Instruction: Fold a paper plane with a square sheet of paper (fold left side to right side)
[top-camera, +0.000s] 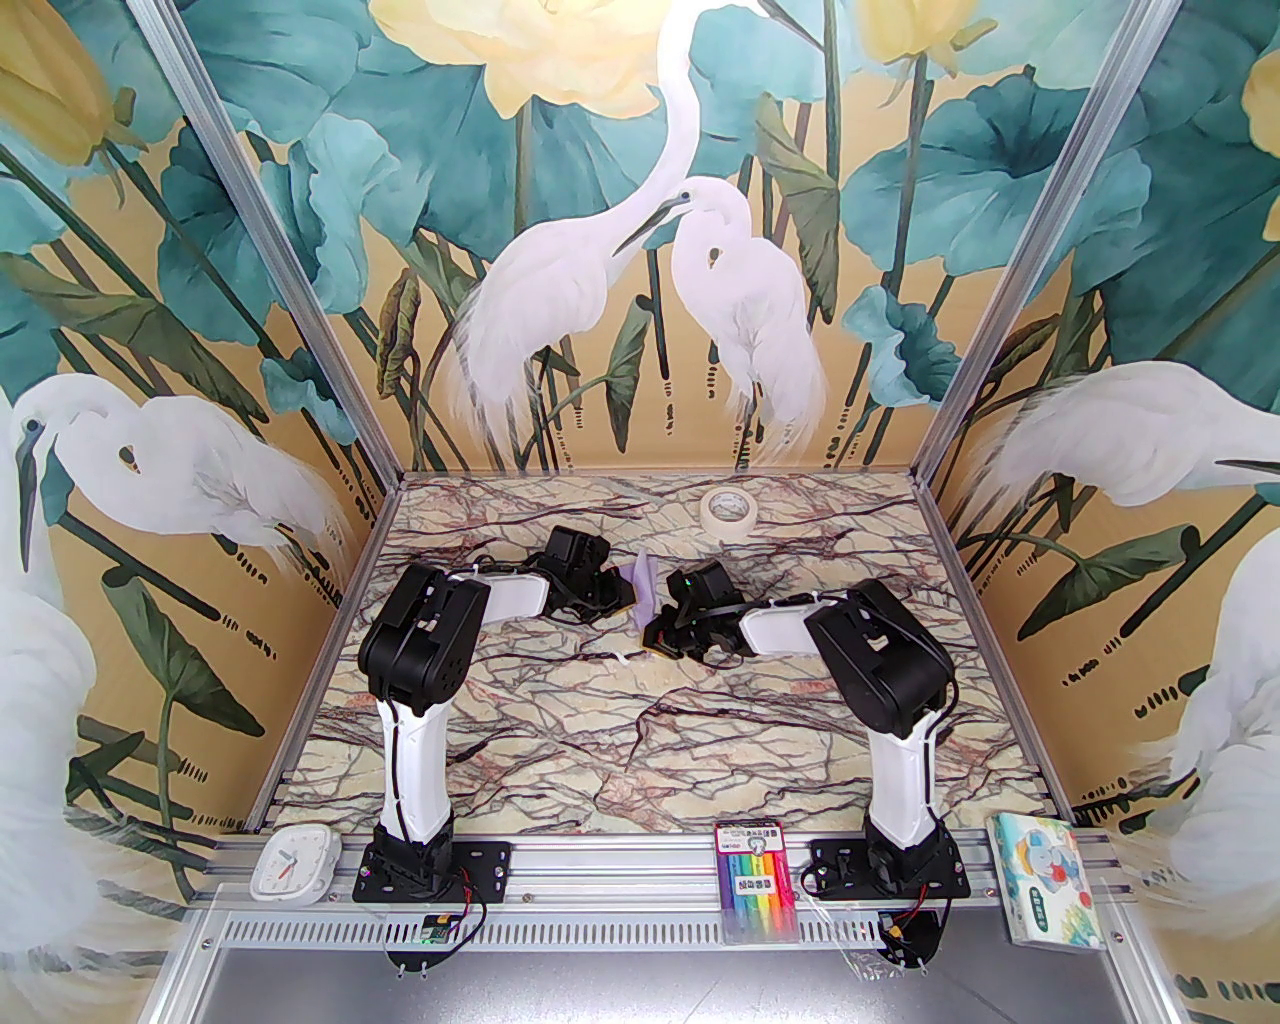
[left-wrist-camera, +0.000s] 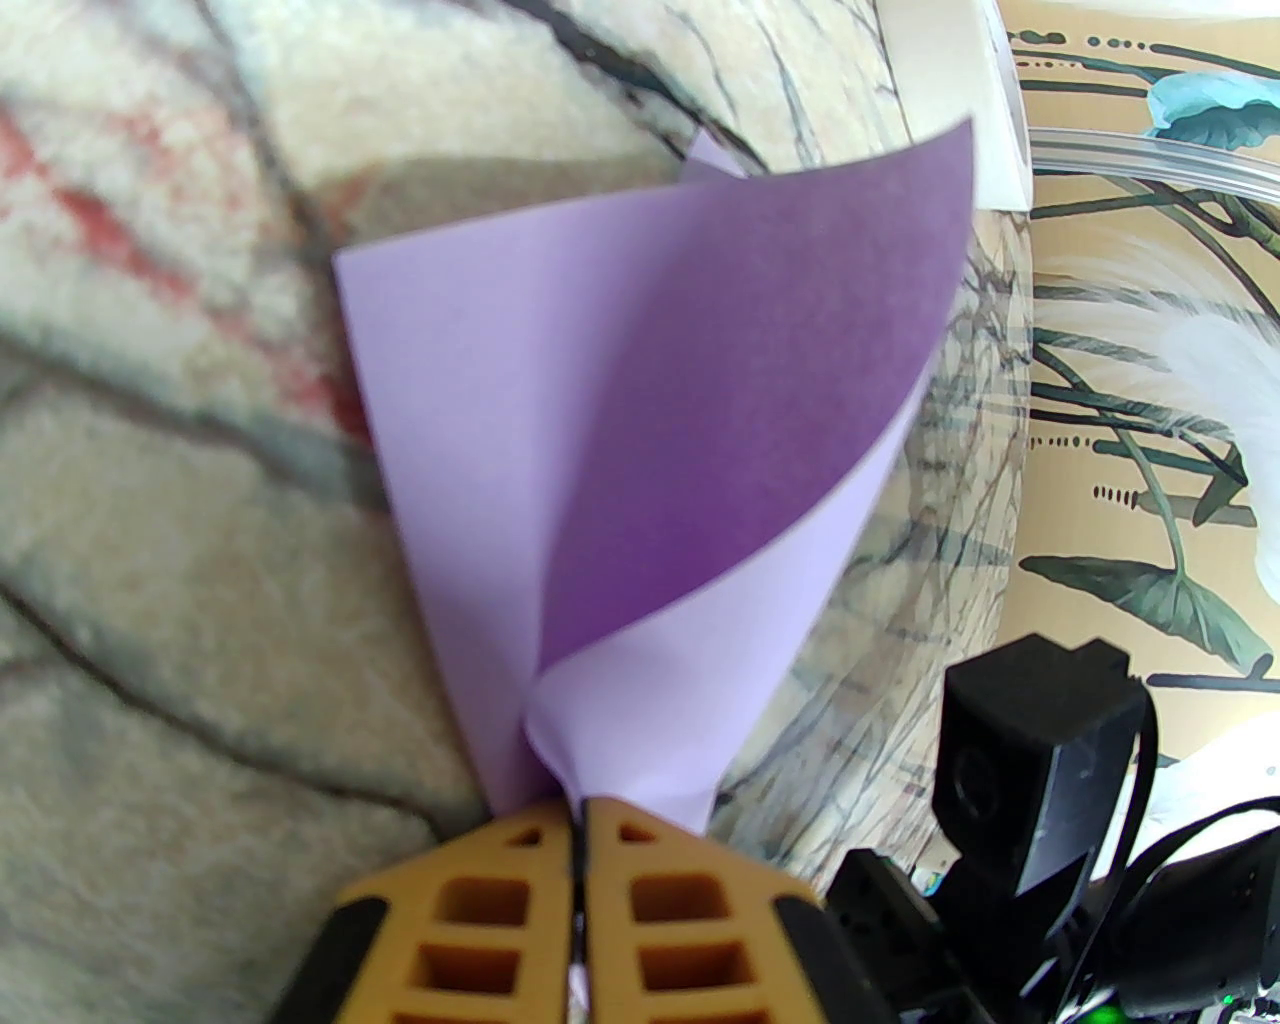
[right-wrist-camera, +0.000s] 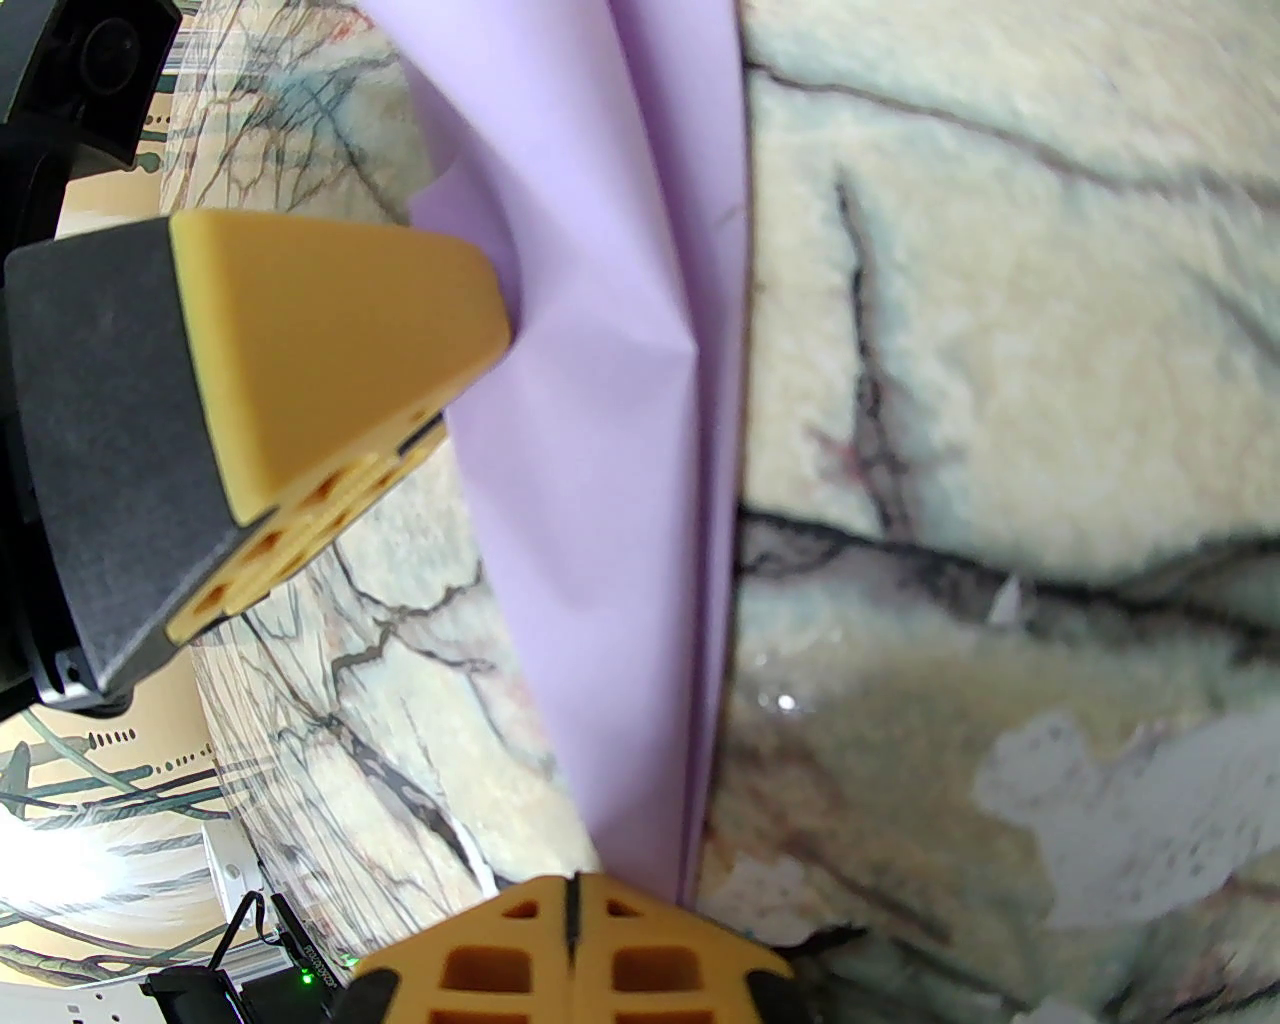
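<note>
**Item: square sheet of paper** (left-wrist-camera: 640, 420). Pale lavender, no printing. It is held up off the marble-patterned table (top-camera: 640, 760) near the middle, between the two wrists. One flap curls over and shows a darker, shaded face. From the right wrist it reads as a long, narrow, creased band.

**Left gripper** (left-wrist-camera: 578, 812). The ochre fingers are pressed together, with the lower corner of the sheet pinched in the seam between them.

**Right gripper** (right-wrist-camera: 572, 885). The fingers are closed tip to tip. The end of the sheet runs down to them and passes behind one tip. Whether it is actually clamped cannot be told.

**Obstructions.**
- In the overhead view both wrists crowd the sheet from either side and cover most of it.
- In the right wrist view one left finger lies across part of the sheet.
- In the left wrist view the right arm's black camera housing (left-wrist-camera: 1040, 760) stands just beside the sheet.

**Surroundings.**
- White tape roll (top-camera: 727, 510): lying flat near the far edge, well apart from the sheet.
- White clock (top-camera: 292, 862): on the near aluminium rail (top-camera: 600, 868), left of the left base.
- Pack of coloured markers (top-camera: 758, 880): on the same rail, between the bases.
- Tissue pack (top-camera: 1045, 880): right of the right base, with a cartoon print.
- Walls: egret-and-lotus mural (top-camera: 640, 250).

**Writing.** The marker pack and the tissue pack both carry labels, too small to read.
</note>
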